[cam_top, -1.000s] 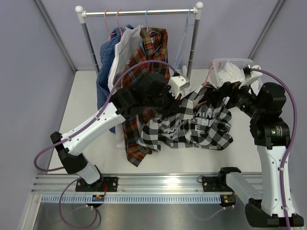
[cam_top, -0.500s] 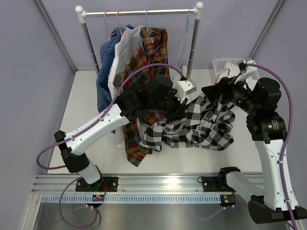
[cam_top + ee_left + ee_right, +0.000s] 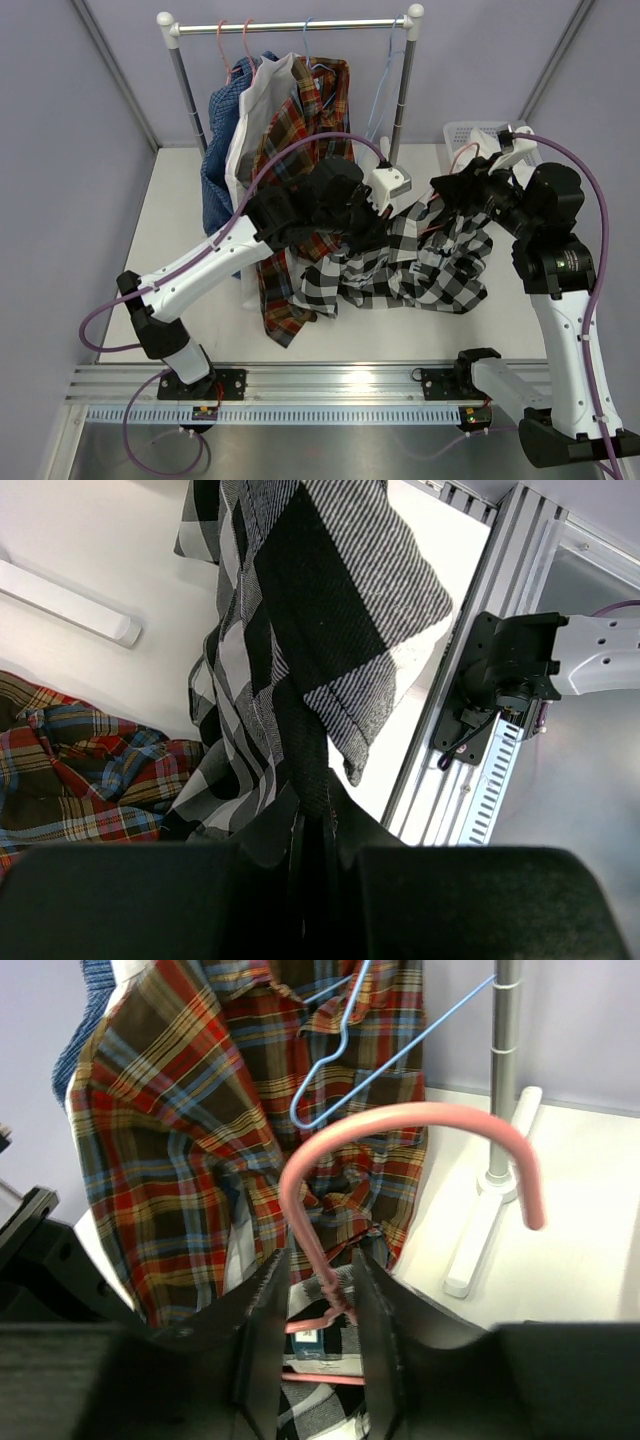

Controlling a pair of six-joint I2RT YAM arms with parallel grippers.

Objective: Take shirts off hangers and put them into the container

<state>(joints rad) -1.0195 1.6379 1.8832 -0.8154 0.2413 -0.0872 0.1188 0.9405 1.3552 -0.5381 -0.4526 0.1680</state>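
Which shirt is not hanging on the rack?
The black-and-white checked shirt; the blue checked shirt, white shirt and red-orange plaid shirt hang on the metal rack.

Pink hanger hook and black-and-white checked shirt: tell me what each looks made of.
Pink hanger hook: smooth, faintly shiny, evenly rounded rod, probably plastic-coated wire or solid plastic; cannot tell which. Black-and-white checked shirt: woven cloth, likely cotton; fine thread ribbing visible, folds softly.

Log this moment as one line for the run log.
left fingers: shut on checked shirt | right fingers: open, astride pink hanger neck | rack: three shirts hanging
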